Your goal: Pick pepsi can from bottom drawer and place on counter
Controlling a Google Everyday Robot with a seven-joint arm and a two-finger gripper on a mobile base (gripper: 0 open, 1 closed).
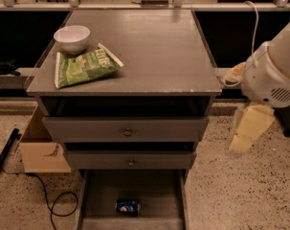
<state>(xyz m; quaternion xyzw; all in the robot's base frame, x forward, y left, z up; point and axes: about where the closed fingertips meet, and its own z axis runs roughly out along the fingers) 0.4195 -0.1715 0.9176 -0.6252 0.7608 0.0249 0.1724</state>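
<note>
In grey bottom drawer [101, 195], blue metal pepsi can [128, 206] lying sideways, pale gripper [236, 149] off right, grip unclear.

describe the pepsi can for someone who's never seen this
From the grey cabinet, hand hanging to its right, go down to the open bottom drawer. The pepsi can lies there on its side: the only blue thing, unlike the green chip bag and white bowl on the counter.
</note>
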